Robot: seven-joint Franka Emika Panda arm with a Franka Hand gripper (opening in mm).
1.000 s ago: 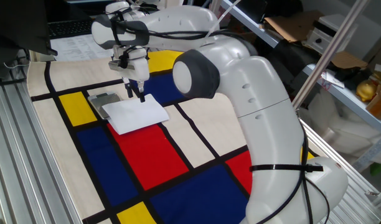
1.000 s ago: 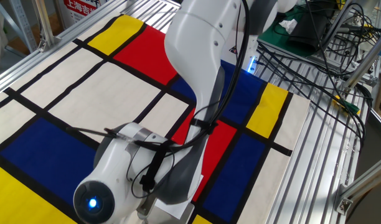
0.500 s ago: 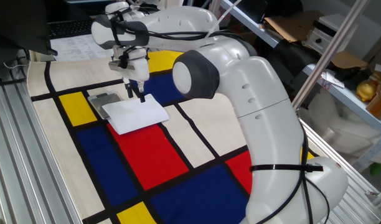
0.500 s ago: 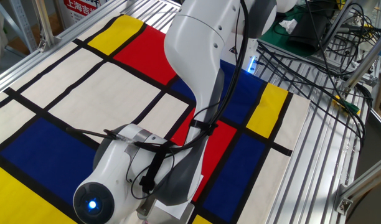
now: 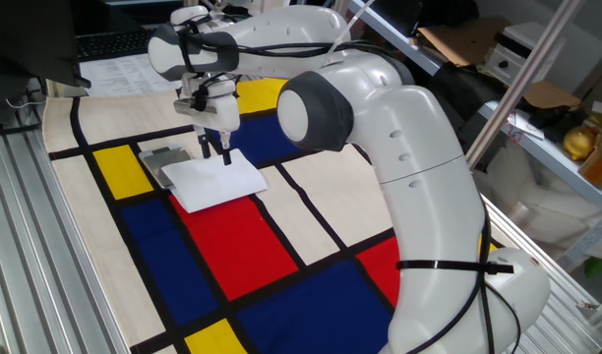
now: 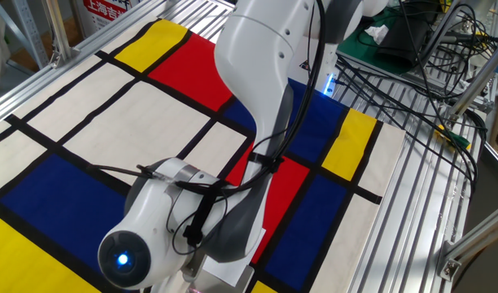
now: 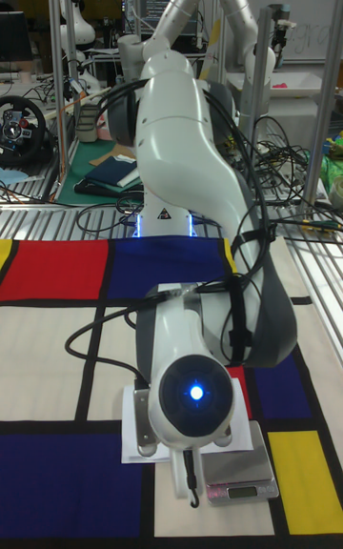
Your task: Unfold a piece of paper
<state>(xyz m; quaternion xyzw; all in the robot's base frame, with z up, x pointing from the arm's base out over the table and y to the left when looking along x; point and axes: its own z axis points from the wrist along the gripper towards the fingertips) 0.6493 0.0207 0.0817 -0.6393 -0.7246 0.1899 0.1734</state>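
Note:
The piece of paper (image 5: pixel 215 180) lies folded and flat on the red and blue patches of the cloth, its left end resting over a small grey digital scale (image 5: pixel 163 160). My gripper (image 5: pixel 215 152) slants down at the paper's far edge, and its two dark fingers stand wide apart with nothing seen between them. The tips are at or just above the sheet. In the tall fixed view the wrist covers most of the paper (image 7: pixel 133 437), with the grey scale (image 7: pixel 243 475) to its right. The other fixed view shows only a corner of the paper (image 6: pixel 255 242) under the arm.
A colour-block cloth (image 5: pixel 281 246) covers the table. White sheets with printed text (image 5: pixel 114 69) lie past its far edge. Metal rails (image 5: pixel 26 246) run along the left side. Cables (image 6: pixel 412 73) and clutter sit beyond the cloth near the robot base.
The wrist and gripper have shifted a few pixels to the right over the paper's far edge. The paper and scale have not moved.

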